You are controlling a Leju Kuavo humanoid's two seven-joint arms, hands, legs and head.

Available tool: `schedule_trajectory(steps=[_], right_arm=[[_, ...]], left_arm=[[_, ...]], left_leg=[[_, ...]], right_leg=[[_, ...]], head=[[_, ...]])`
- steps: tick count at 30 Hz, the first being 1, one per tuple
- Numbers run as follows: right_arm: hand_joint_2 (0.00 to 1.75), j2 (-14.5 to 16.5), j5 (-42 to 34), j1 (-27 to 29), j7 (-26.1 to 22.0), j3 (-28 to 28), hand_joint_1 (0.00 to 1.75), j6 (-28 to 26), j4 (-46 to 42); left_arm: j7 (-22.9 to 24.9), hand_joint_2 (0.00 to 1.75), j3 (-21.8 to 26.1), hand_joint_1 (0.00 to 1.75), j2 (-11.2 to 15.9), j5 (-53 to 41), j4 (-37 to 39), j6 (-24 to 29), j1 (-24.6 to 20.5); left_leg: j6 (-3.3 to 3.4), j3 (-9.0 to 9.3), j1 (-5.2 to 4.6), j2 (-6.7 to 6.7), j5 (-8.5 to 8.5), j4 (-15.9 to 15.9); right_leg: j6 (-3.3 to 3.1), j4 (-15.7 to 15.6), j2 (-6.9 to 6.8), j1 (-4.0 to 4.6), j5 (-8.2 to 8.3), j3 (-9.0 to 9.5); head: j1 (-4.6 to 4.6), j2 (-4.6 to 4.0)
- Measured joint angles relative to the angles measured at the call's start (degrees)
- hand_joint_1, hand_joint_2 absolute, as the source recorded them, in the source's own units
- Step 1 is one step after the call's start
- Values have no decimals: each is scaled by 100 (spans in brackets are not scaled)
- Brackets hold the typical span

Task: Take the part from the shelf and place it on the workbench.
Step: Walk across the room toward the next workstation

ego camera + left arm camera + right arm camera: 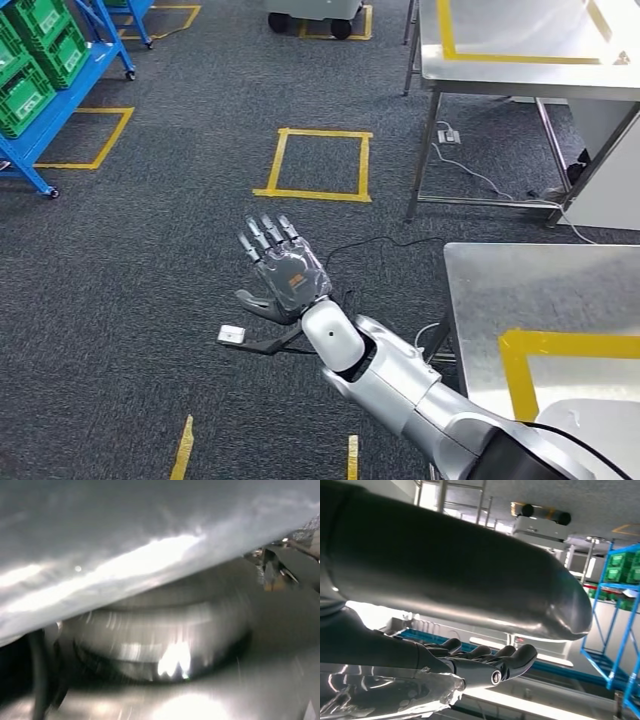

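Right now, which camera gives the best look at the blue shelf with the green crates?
The head view: the blue shelf stands at the far left on the carpet, green crates plainly on it. The right wrist view catches a blue shelf frame beyond the right hand. The left wrist view is blurred.

Steel workbench [483, 290]: yellow tape outline [521, 370]. Blue shelf [68, 95]: green crates [34, 55], contents unclear.

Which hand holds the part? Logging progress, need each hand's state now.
Right hand: open, fingers spread, holding nothing.
Left hand: cannot be told; its wrist view is blurred.
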Motion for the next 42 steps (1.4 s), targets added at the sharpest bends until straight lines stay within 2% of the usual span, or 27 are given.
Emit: schedule_trajectory(steps=[1, 2, 4, 6, 8, 10, 11, 12, 13, 15, 17, 19, 21, 23, 25, 26, 27, 28, 30, 32, 33, 35, 37, 39, 40, 41, 42], right_arm=[[0, -1, 0, -6, 5, 0, 0, 0, 1], [0, 0, 0, -9, 10, 2, 0, 0, 1], [0, 10, 0, -15, 11, 11, 0, -1, 1], [0, 23, 0, -24, 11, 20, 0, -4, -1], [0, 12, 0, -20, 12, 25, 0, -5, 3], [0, -14, 0, 4, 13, 30, 0, -2, 13], [0, -23, 0, 13, 13, 32, 0, -1, 16], [0, -26, 0, 15, 13, 34, 0, 0, 17], [0, -27, 0, 14, 13, 36, 0, 0, 17], [0, -29, -1, 5, 16, 34, 0, -1, 18], [0, -31, -1, 3, 24, 36, 0, -2, 20], [0, -26, -2, 1, 40, 44, 0, -4, 21], [0, -17, -1, -7, 67, 61, 0, -9, 20], [0, -19, 0, -5, 101, 77, 0, -13, 25], [0, -26, 0, 8, 125, 92, 0, -17, 41], [0, -28, 0, 13, 135, 103, 0, -22, 49], [0, -30, 0, 15, 149, 116, 0, -33, 54], [0, -31, 0, 16, 163, 130, 0, -51, 56], [0, -39, 0, 14, 174, 153, 0, -108, 57], [0, -53, 0, 9, 167, 167, 0, -152, 62], [0, -58, 0, 7, 163, 172, 0, -161, 66], [0, -55, 0, -1, 157, 185, 0, -165, 68], [0, -51, 0, -13, 144, 191, 0, -177, 66], [0, -73, 0, 6, 138, 196, 0, -192, 72], [0, -90, 0, 34, 139, 202, 0, -197, 79], [0, -107, 0, 65, 144, 211, 0, -202, 87], [0, -120, 0, 92, 157, 225, 0, -208, 93]], left_arm=[[-1, 0, -16, 0, 0, -5, 0, -1, 7], [-1, 0, -32, 0, 0, -9, 1, -3, 14], [-3, 0, -53, 0, -3, -10, 2, -7, 26], [-4, 0, -61, 0, -9, -10, 1, -9, 19], [-6, 0, -65, 0, -12, -13, 0, -9, 3], [-8, 0, -67, 0, -12, -15, 0, -9, 0], [-9, 0, -67, 0, -12, -14, 0, -9, 2], [-10, 0, -67, 0, -13, -13, 1, -9, 2], [-11, 0, -67, 0, -14, -13, 1, -9, -1], [-15, 0, -67, 0, -16, -19, 1, -10, -12], [-19, 0, -68, 0, -16, -35, 1, -14, -18], [-19, 0, -70, 0, -14, -63, 2, -17, -12], [-20, 0, -87, 0, -12, -116, 2, -28, -9], [-25, 0, -130, 0, -11, -183, 2, -57, -9], [-35, 0, -184, 0, -9, -242, 1, -91, 1], [-44, 0, -208, 0, -7, -274, 0, -105, 8], [-53, 0, -232, 0, -6, -308, 0, -116, 15], [-62, 0, -256, 0, -5, -345, 1, -125, 22], [-72, 0, -318, 0, -3, -410, 1, -139, 37], [-79, 0, -362, 0, -4, -455, 1, -157, 58], [-84, 0, -377, 0, -4, -485, 0, -172, 69], [-106, 0, -432, 0, -8, -566, 1, -208, 78], [-128, 0, -505, 0, -14, -638, 1, -227, 73], [-142, 0, -550, 0, -16, -663, 0, -229, 63], [-146, 0, -563, 0, -16, -667, 0, -233, 61], [-151, 0, -575, 0, -16, -676, 0, -240, 62], [-160, 0, -593, 0, -16, -698, 0, -254, 62]], left_leg=[[27, 91, -29, 103, 24, -178], [48, 106, -53, 119, 0, -235], [101, 107, -42, -23, 15, -272], [163, 135, -5, -173, 40, -311], [209, 144, 19, -323, 52, -323], [224, 140, 22, -490, 54, -321], [223, 142, 23, -581, 54, -319], [219, 151, 26, -670, 53, -316], [209, 162, 31, -760, 48, -312], [164, 164, 37, -917, 38, -293], [89, 124, 57, -1045, 53, -280], [21, 88, 86, -1137, 72, -288], [-36, 16, 73, -932, -36, -153], [-89, -254, 61, -578, -348, 408], [-124, -603, 79, -442, -616, 1098], [-133, -684, 87, -423, -621, 1248], [-137, -653, 92, -406, -516, 1181], [-134, -516, 93, -366, -333, 919], [-105, -112, 60, -128, 9, 174], [-38, 92, 14, 67, 85, -228], [-1, 96, -7, 64, 56, -261], [74, 96, 8, -74, 63, -289], [145, 121, 42, -220, 81, -320], [194, 128, 61, -366, 83, -325], [205, 128, 61, -448, 81, -325], [209, 130, 61, -534, 80, -324], [209, 134, 61, -625, 79, -323]], right_leg=[[18, 3, -56, 20, -18, 11], [39, 2, -122, 35, -34, 19], [86, 9, -227, 30, -75, 38], [148, 235, -15, 2, -240, -46], [194, 896, 346, -33, -563, -365], [217, 1541, 476, -51, -765, -724], [223, 1617, 490, -56, -713, -797], [223, 1449, 505, -63, -544, -748], [225, 1100, 555, -76, -304, -606], [232, 356, 825, -124, 23, -255], [229, 59, 993, -136, 71, -96], [187, 29, 890, -119, 86, -69], [121, -10, 746, -126, 101, -38], [63, -34, 576, -120, 93, -15], [31, -35, 400, -104, 72, -11], [26, -34, 316, -101, 62, -9], [27, -34, 237, -99, 50, 0], [33, -34, 163, -99, 35, 16], [67, -30, 37, -80, -6, 61], [117, -24, -70, -36, -46, 88], [143, -27, -131, -18, -62, 98], [199, -23, -215, -21, -109, 122], [254, 276, 30, -47, -305, -3], [282, 1014, 378, -68, -638, -379], [292, 1383, 452, -71, -757, -589], [298, 1602, 481, -72, -784, -736], [301, 1620, 494, -75, -699, -792]], head=[[3, 0], [6, 0], [4, 1], [24, 1], [57, 0], [68, 0], [70, 0], [69, 0], [70, 0], [70, 1], [70, 1], [72, 0], [48, 0], [18, 0], [14, 0], [13, 0], [13, 0], [12, 0], [9, 0], [11, 1], [14, 1], [20, 1], [48, 1], [86, 0], [93, 0], [96, 0], [98, 0]])
